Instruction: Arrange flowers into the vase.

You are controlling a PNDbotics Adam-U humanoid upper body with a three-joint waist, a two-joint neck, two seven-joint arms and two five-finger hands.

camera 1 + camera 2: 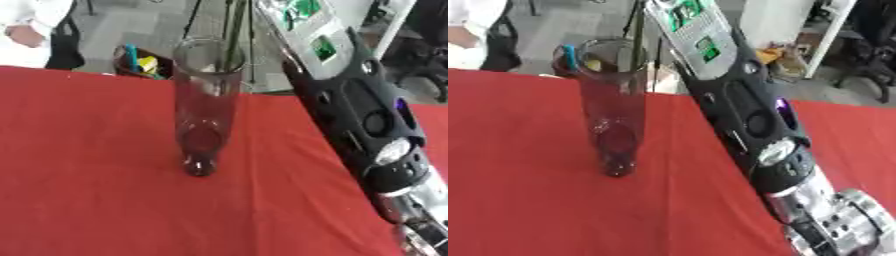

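Note:
A tall clear glass vase [206, 110] stands upright on the red tablecloth [79, 190], near the middle. Thin dark green stems [233, 35] come down from the top edge into the vase's mouth; no blossoms show. My right arm [750, 115] reaches from the lower right up past the vase. Its hand [686, 22] shows only as a grey back with green parts at the top edge, just right of the stems. The fingers are out of sight. My left hand is in no view.
Behind the table's far edge stands a dark bin [138, 62] with blue and yellow things in it. The cloth stretches bare to the left and front of the vase. Furniture and a white post [833, 35] stand on the floor at the far right.

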